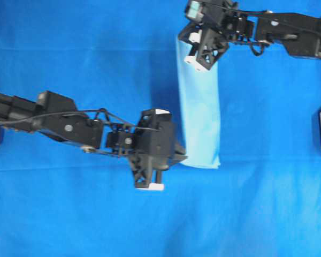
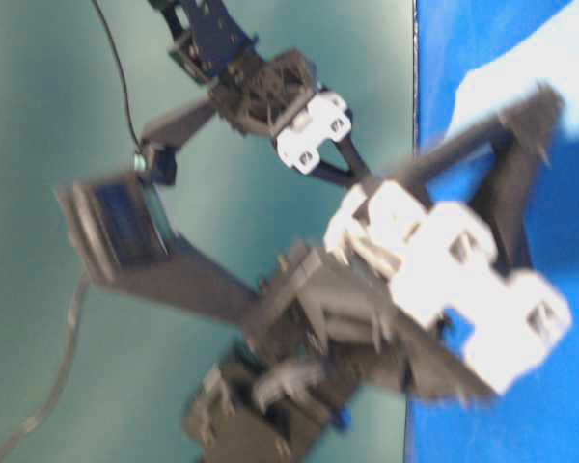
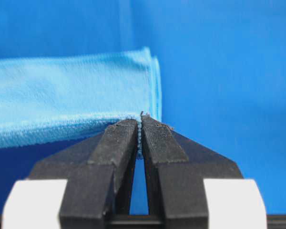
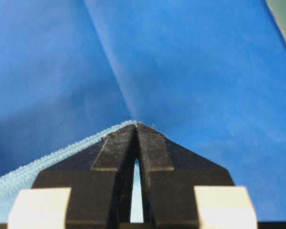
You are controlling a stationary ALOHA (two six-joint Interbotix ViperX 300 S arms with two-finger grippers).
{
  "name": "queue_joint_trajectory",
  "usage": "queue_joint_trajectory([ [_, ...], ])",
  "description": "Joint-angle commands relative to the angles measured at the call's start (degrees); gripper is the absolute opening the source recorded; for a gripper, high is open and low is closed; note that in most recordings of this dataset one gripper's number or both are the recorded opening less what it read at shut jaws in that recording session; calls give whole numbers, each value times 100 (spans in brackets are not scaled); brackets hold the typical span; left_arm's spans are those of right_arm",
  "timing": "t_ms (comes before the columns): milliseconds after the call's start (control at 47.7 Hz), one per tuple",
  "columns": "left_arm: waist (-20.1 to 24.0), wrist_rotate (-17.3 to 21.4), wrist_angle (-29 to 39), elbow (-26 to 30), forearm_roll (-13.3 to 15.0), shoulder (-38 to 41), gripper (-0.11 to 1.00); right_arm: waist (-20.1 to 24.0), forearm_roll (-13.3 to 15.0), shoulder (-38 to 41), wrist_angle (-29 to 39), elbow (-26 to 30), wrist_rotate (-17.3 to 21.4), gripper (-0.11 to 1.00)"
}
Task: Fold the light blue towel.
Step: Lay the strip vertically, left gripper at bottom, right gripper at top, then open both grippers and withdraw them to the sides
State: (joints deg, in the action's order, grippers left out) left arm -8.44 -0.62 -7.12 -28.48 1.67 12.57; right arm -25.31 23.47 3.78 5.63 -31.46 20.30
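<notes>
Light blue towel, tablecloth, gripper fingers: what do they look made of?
Light blue towel: soft napped fabric, likely microfibre; matte, fuzzy pile and a stitched hem show in the left wrist view.
Tablecloth: thin smooth woven cloth, darker blue; shallow creases, no pile.
Left gripper fingers: black, probably moulded or printed plastic; matte, finely ribbed faces. The right gripper looks the same.

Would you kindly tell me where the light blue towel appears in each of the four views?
Overhead: light blue towel, a narrow folded strip right of centre, held between both pincers.
Table-level: pale blurred patch at upper right, probably the towel.
Left wrist: upper left, edge pinched in the left pincer.
Right wrist: lower left, at the right pincer.
Shared landmark: royal-blue tablecloth.
</notes>
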Motion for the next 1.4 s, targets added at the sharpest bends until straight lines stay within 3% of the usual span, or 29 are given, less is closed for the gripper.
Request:
queue_joint_trajectory([
  [0, -185, -9, -114, -97, -9, -272, 3, -53, 9, -53, -62, 220, 9, 1],
  [461, -70, 53, -123, -176, -18, -308, 3, 0, -9, -44, -35, 167, 0, 2],
  [503, -44, 53, -114, -185, -9, -316, 3, 0, -9, -44, -26, 167, 9, 7],
  [545, -26, 53, -114, -193, -18, -325, 4, 0, -9, -44, -26, 167, 9, 19],
  [608, -18, 53, -88, -202, -18, -343, 14, 0, -9, -44, -26, 167, 9, 40],
  [712, -26, 79, 18, -211, -18, -439, 46, 0, -9, -44, 35, 167, 0, 65],
  [796, -9, 123, 290, -237, -18, -598, 71, 0, -9, -53, 70, 167, 9, 64],
  [859, 0, 158, 492, -290, -18, -729, 82, 0, -9, -79, 88, 158, 18, 62],
  [1111, 9, 272, 1336, -615, -26, -1494, 77, 185, -53, -492, 422, 97, 167, 62],
  [1383, 141, 466, 984, -1354, -18, -2514, 75, 545, -105, -1573, 378, -659, 562, 62],
])
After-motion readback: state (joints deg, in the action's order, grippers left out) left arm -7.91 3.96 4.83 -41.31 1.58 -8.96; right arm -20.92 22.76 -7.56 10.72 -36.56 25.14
